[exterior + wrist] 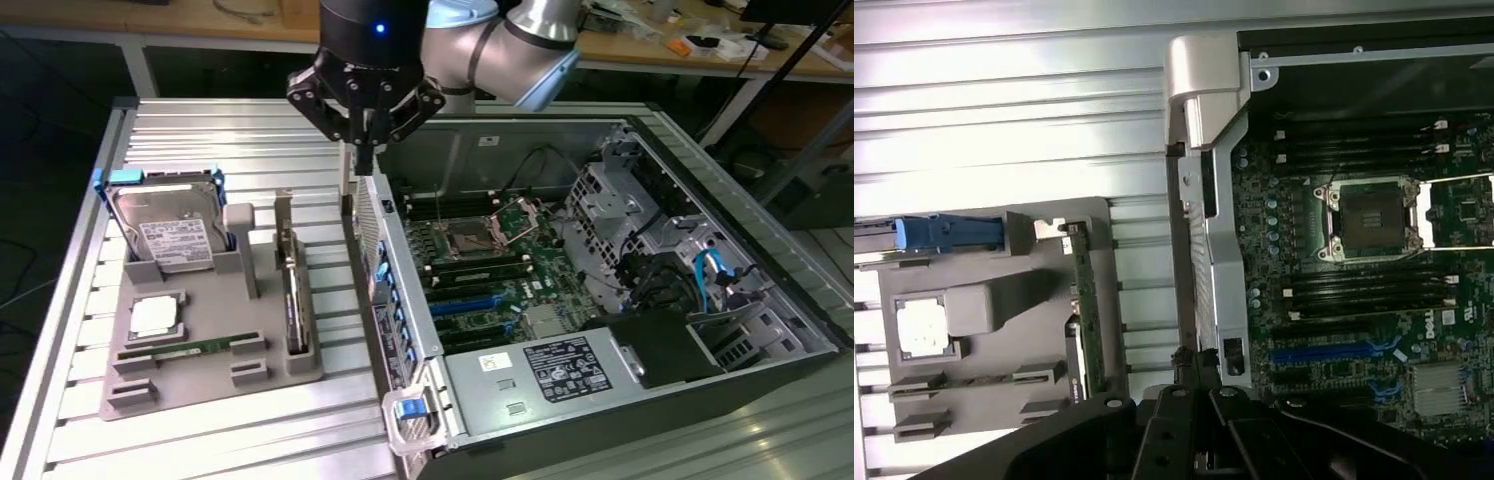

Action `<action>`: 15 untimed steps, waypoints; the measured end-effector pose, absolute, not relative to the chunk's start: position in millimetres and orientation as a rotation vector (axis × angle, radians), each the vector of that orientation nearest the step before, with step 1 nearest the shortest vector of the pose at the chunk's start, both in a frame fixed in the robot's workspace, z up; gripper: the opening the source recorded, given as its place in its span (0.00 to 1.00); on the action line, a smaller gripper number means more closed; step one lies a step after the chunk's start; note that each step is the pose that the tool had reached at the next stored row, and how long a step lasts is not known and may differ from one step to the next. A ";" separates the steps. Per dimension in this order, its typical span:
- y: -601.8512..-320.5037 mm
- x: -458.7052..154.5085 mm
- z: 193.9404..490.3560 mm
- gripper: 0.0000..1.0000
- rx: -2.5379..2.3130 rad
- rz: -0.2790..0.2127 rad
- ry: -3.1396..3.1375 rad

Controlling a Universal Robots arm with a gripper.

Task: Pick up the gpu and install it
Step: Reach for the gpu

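The gpu (292, 292) stands on its long edge in a slot of the grey holder tray (200, 385), a thin dark card with a silvery bracket at its far end. In the wrist view the gpu (1083, 315) shows as a narrow strip at the holder's edge. My gripper (360, 155) hangs above the gap between the holder and the open computer case (627, 395), over the case's rear wall. Its fingers (1187, 362) are shut with nothing between them. The gpu is to the exterior view's left of the gripper and lower, apart from it.
The holder also carries a silver hard drive (167, 238) in a blue frame, a processor chip (154, 318) and a green memory stick (187, 349). Inside the case lies the motherboard (474, 255) with blue slots (1334, 352). Everything sits on a ribbed metal table (227, 130).
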State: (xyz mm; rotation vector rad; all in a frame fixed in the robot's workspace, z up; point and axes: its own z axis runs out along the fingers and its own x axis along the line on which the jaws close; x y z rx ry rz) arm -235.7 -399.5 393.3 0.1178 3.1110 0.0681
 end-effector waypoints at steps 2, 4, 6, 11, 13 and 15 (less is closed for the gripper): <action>-399.5 -243.3 393.3 0.11 0.118 0.068 3.111; -399.5 -254.2 393.4 0.11 0.118 0.068 3.111; -399.5 -260.5 393.3 0.11 0.118 0.068 3.111; -399.5 -276.5 393.3 0.11 0.118 0.068 3.111; -399.5 -283.3 393.3 0.11 0.118 0.068 3.111; -399.5 -289.3 393.3 0.11 0.118 0.068 3.111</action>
